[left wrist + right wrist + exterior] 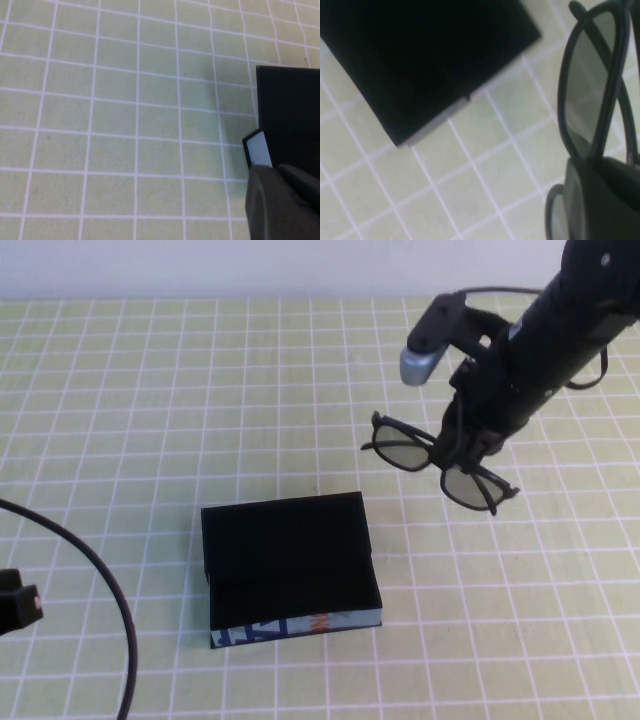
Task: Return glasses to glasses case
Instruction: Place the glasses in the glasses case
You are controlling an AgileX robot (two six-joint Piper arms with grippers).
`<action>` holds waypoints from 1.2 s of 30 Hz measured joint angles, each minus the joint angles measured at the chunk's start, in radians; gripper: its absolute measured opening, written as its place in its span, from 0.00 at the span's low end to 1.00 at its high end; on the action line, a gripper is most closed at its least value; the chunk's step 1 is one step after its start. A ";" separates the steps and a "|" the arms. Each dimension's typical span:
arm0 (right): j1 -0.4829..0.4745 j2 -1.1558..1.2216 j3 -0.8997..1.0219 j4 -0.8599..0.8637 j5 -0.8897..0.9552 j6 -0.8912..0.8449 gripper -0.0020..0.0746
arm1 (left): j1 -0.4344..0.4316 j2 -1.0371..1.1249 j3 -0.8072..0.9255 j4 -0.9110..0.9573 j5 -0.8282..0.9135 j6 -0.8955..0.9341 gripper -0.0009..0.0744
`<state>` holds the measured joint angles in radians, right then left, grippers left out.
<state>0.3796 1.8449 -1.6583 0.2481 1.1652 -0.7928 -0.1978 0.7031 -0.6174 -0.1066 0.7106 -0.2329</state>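
Observation:
The black thick-framed glasses (pixel 437 462) hang above the mat at the right, gripped at the bridge by my right gripper (pixel 462 452), which is shut on them. In the right wrist view one lens (pixel 590 85) stands beside the finger (pixel 600 200). The matte black glasses case (pixel 290 565) lies at the table's centre front, its blue-and-white strip with an orange mark (pixel 300 625) facing the near edge. It also shows in the right wrist view (pixel 420 60) and the left wrist view (pixel 290 125). My left gripper (pixel 280 200) sits at the near left, raised well left of the case.
A yellow-green mat with a white grid (pixel 150 420) covers the table. A black cable (pixel 110 600) curves across the near left corner, by the left arm's body (pixel 15 605).

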 joint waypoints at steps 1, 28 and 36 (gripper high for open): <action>0.002 0.000 -0.033 0.017 0.019 -0.008 0.03 | 0.000 0.000 0.000 0.000 0.003 0.000 0.01; 0.378 0.200 -0.160 -0.043 0.037 -0.159 0.03 | 0.000 0.000 0.000 0.000 0.023 0.000 0.01; 0.378 0.211 -0.160 -0.050 0.027 -0.159 0.03 | 0.000 0.000 0.000 0.000 0.043 0.000 0.01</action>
<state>0.7571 2.0561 -1.8184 0.1984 1.1921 -0.9516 -0.1978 0.7031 -0.6174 -0.1066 0.7538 -0.2329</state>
